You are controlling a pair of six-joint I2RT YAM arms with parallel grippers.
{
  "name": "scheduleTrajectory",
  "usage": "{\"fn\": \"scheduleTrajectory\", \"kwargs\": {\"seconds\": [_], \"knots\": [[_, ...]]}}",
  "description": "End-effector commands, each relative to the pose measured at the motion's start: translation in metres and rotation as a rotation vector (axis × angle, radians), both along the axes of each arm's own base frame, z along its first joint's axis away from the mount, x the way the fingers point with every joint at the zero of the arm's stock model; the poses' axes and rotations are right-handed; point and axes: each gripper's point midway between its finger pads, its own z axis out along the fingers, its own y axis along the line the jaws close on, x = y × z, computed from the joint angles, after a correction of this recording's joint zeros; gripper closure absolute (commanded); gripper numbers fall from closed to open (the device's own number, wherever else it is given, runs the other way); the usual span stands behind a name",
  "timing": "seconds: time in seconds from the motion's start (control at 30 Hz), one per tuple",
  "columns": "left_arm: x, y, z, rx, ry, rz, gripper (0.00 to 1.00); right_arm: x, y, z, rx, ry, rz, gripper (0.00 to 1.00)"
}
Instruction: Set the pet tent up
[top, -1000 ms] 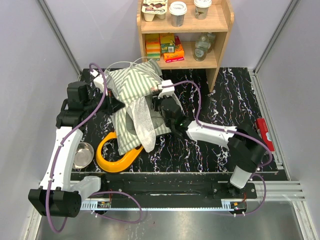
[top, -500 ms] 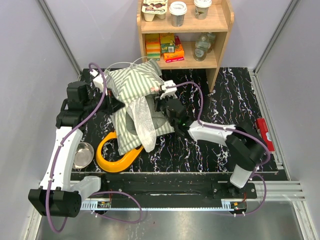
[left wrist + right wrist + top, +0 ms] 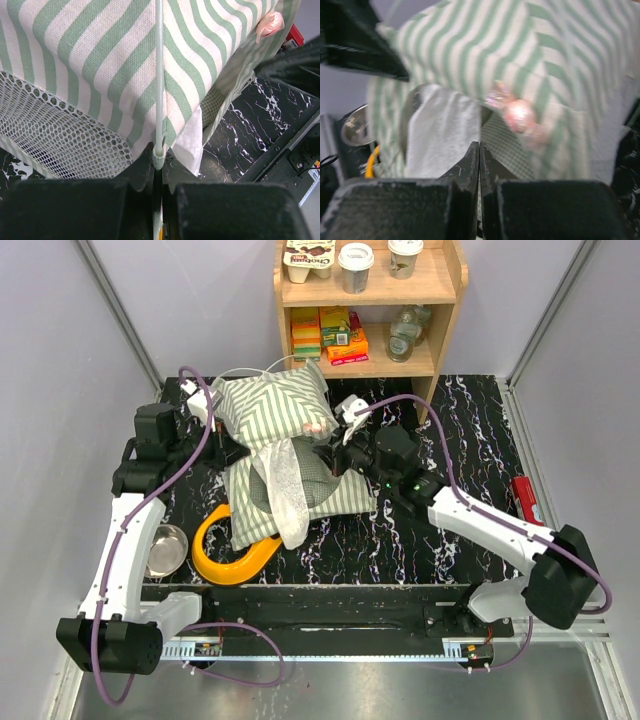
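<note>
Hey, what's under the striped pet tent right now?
A yellow bowl holder pokes out from beneath the near edge of the pet tent. Whatever else lies beneath is covered by fabric.

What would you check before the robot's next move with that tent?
1. The left gripper is shut on the tent at its pole end: ok.
2. The right gripper is shut; fabric caught in it: cannot tell, the view is blurred.
3. The tent stands up: ok, its fabric is spread over the poles.
4. The yellow holder is free of the tent: not ok, fabric overlaps it.
5. The bowl is out of the way: ok, it sits apart on the left.
</note>
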Motion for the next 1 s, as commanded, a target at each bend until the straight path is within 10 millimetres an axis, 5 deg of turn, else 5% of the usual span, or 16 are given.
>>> {"fn": "scheduleTrajectory", "kwargs": {"seconds": [0.0,0.37,0.43,0.53,0.7,0.97], "knots": [[0.007,-0.003,0.017,-0.027,-0.069,-0.008,1.0,0.05,-0.033,-0.021,-0.012,0.008,-0.327,0.95],[0.002,-0.006,0.017,-0.028,-0.061,-0.035,1.0,0.124,-0.003,-0.076,-0.152,-0.226,-0.653,0.97],[0.004,-0.006,0.018,-0.027,-0.065,-0.03,1.0,0.118,0.012,-0.075,-0.185,-0.361,-0.609,0.98],[0.006,-0.004,0.018,-0.019,-0.067,-0.021,1.0,0.074,0.032,-0.064,-0.174,-0.605,-0.541,0.97],[0.009,-0.004,0.015,-0.017,-0.054,-0.018,1.0,0.046,0.041,-0.08,-0.28,-0.698,-0.476,0.96],[0.005,-0.004,0.019,-0.008,-0.062,-0.025,1.0,0.092,0.01,-0.143,-0.597,-0.518,-0.554,1.0]]}}
